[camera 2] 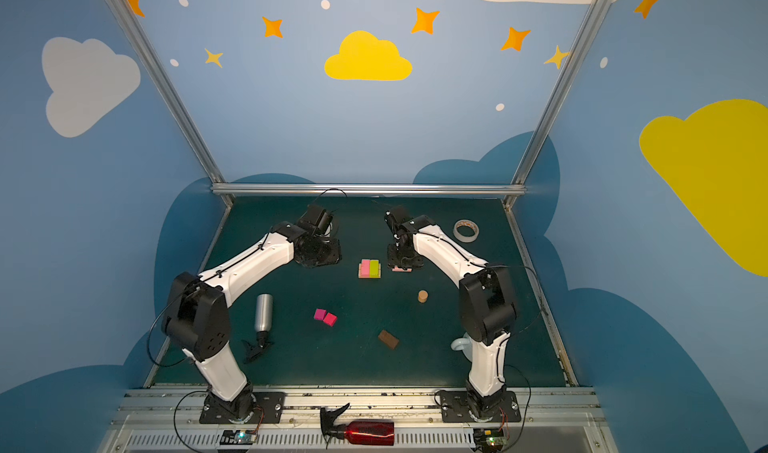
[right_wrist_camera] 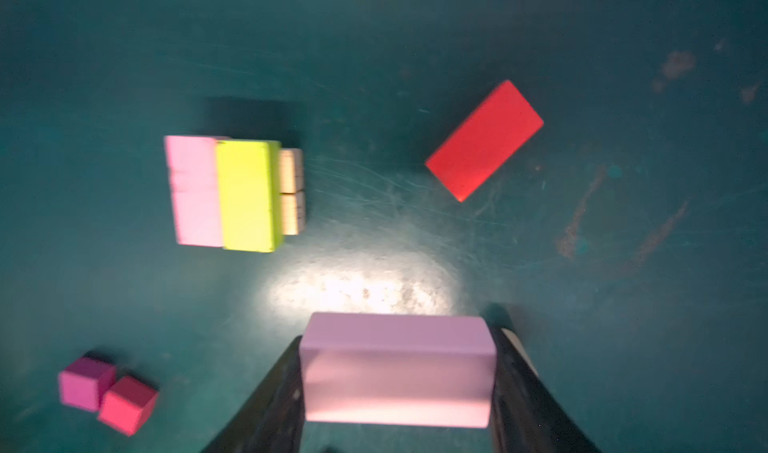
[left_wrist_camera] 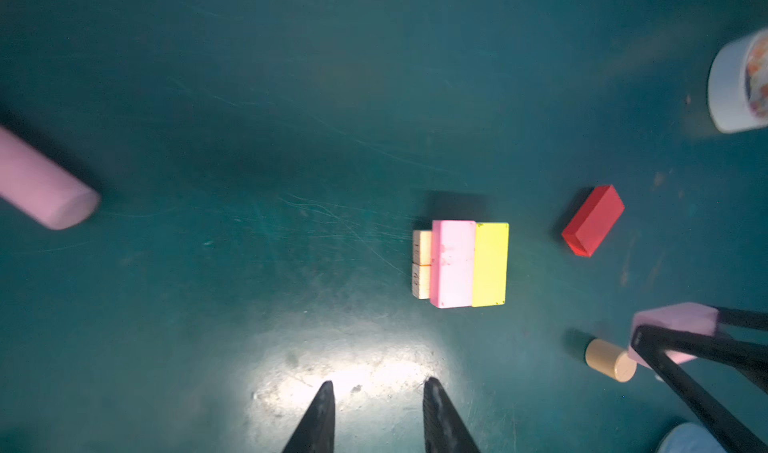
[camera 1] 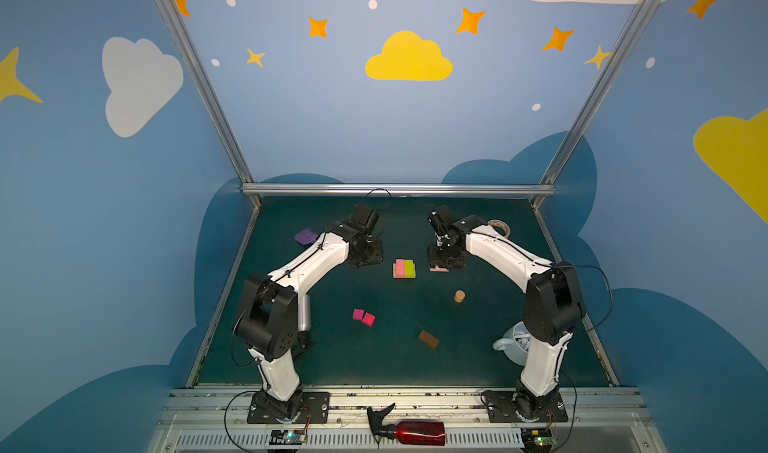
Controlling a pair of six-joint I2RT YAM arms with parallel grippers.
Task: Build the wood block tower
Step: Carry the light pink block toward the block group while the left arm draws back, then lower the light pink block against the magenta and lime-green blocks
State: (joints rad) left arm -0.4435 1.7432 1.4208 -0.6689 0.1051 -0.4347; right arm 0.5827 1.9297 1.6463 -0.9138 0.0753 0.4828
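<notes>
The tower [camera 1: 404, 268] [camera 2: 369, 268] stands mid-table: two tan blocks [left_wrist_camera: 421, 264] carry a light pink bar [left_wrist_camera: 452, 264] and a lime-green bar [right_wrist_camera: 247, 195] side by side. Just right of it, my right gripper [right_wrist_camera: 397, 326] [camera 1: 439, 264] is shut on a second light pink block [right_wrist_camera: 395, 372] [left_wrist_camera: 673, 318], low over the mat. My left gripper [left_wrist_camera: 380, 382] [camera 1: 365, 260] hangs open and empty left of the tower. A red bar [right_wrist_camera: 484, 139] lies behind. The tan cylinder [camera 1: 459, 296], a magenta square [camera 1: 358, 314], a red square [camera 1: 369, 319] and a brown block [camera 1: 429, 339] lie nearer the front.
A purple spatula [camera 1: 306, 235] lies at the back left and a white tape roll [camera 2: 466, 230] at the back right. A silver bottle [camera 2: 263, 311] lies by the left arm and a mug [camera 1: 515, 343] by the right arm's base. A red spray bottle [camera 1: 415, 432] rests on the front rail.
</notes>
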